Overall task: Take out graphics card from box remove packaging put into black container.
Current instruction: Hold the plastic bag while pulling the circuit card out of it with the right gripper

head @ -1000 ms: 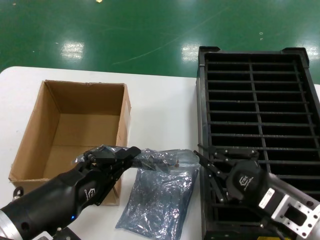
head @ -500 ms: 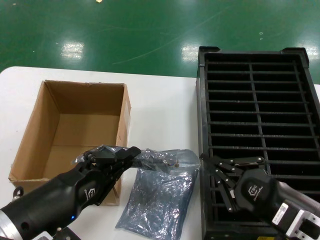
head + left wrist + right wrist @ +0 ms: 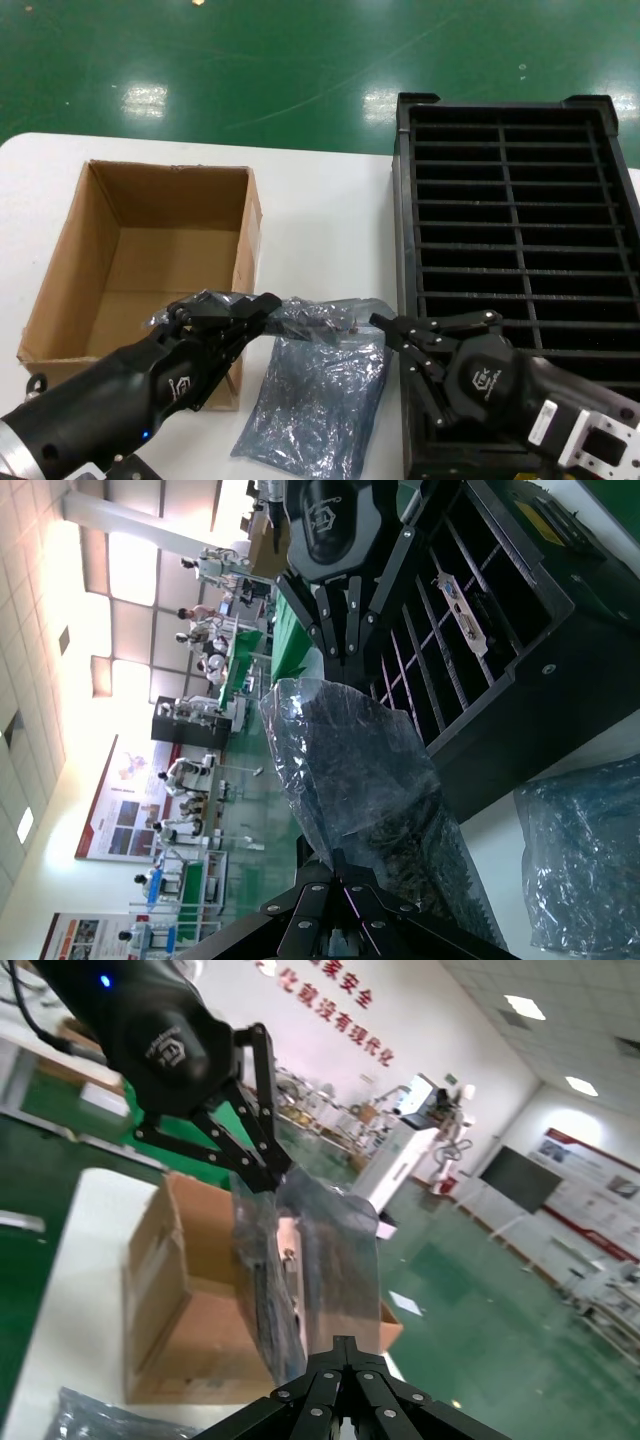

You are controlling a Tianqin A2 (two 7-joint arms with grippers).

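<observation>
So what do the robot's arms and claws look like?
Both arms are chunky, shiny black shells, each stamped with a small white logo. The left arm has a tiny blue light. The right arm has a silver metal block at the wrist. The left claw and right claw have thin black rod-like fingers with little screws.

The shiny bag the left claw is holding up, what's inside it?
Inside the shiny bag, held by the left claw, lies a dark board. Crinkled plastic hides its details, so ports cannot be made out. The right claw reaches its other end.
</observation>
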